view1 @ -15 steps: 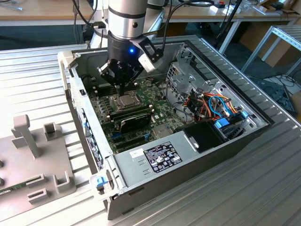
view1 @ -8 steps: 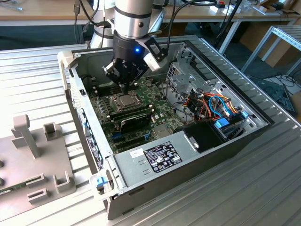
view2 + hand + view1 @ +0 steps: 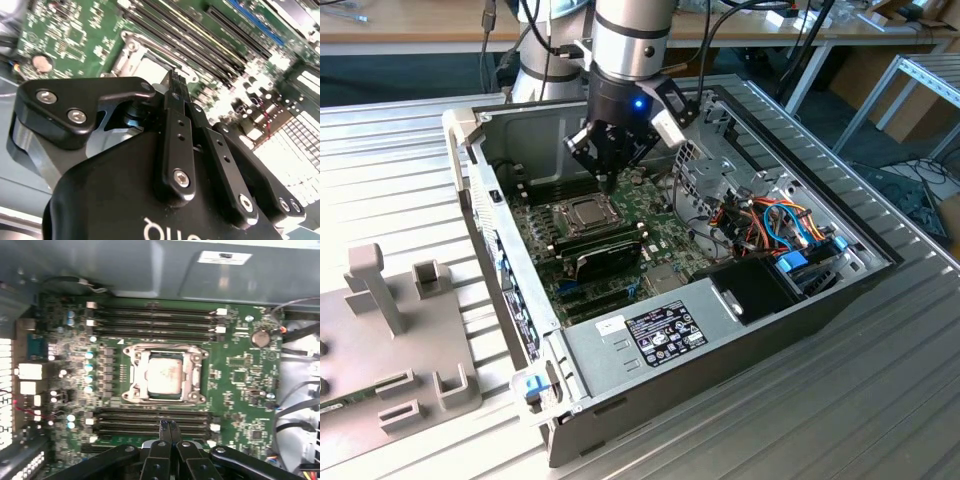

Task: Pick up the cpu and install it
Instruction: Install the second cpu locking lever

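white label, power supply sticker, print unreadable

Open space above socket frame

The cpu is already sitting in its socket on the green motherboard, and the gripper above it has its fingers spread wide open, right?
Not quite. The cpu does sit in the socket on the motherboard, but the gripper is shut: the first wrist view shows its fingertips pressed together with nothing between them. It is above the board, off the cpu.
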You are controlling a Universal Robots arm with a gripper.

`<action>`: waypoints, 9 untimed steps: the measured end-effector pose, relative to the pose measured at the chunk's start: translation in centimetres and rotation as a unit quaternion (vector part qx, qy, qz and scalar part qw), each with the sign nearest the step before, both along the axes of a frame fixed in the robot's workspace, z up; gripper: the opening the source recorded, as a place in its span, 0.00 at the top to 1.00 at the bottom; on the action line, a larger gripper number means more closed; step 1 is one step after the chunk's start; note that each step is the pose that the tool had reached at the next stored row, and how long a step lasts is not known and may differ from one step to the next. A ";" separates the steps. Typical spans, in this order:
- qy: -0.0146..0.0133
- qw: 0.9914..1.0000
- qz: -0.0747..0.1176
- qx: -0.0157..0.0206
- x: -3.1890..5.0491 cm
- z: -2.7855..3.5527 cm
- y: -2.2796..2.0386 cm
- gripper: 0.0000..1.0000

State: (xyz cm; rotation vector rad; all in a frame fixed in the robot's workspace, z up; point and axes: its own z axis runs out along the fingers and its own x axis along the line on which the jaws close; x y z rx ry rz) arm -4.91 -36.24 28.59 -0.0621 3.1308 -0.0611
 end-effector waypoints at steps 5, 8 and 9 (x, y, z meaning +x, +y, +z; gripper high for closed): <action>0.000 1.000 -0.002 0.000 0.03 0.04 0.90 0.89; 0.000 1.000 -0.002 0.000 0.03 0.07 0.90 0.89; 0.000 1.000 -0.002 0.000 0.03 0.10 0.90 0.89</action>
